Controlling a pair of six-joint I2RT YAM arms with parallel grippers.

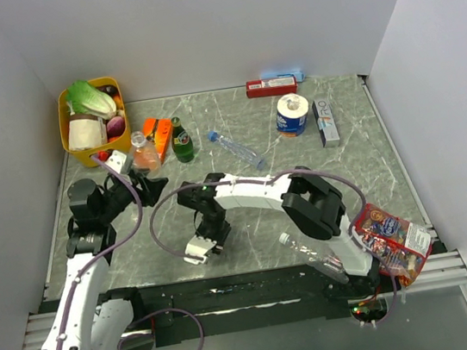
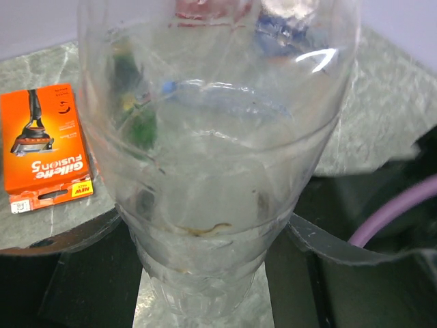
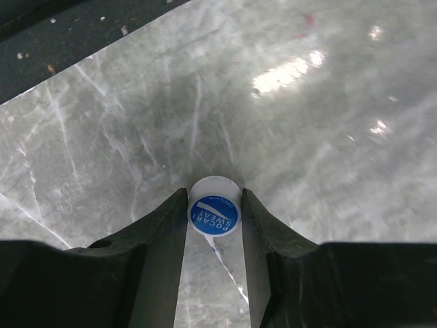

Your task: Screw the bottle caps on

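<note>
The grey marbled table (image 1: 360, 148) carries both arms. The right arm (image 1: 253, 191) rises from its base at the near right edge, folds at a black elbow and stretches left across the middle of the table. Its wrist then turns down so that the right gripper (image 1: 202, 247) points at the tabletop. The left arm (image 1: 79, 249) runs up the left side and bends right towards the far left of the table. There the left gripper (image 1: 130, 162) is pinching an upright clear bottle (image 2: 218, 171), with a dark finger (image 2: 75, 236) on each side of its body. A second bottle (image 1: 237, 150) lies on its side in the far middle, and a third bottle (image 1: 300, 248) lies just beside the right arm's base. The blue bottle cap (image 3: 214, 214) rests flat on the table, printed face up, and the right gripper's fingers are closed against its two sides.
</note>
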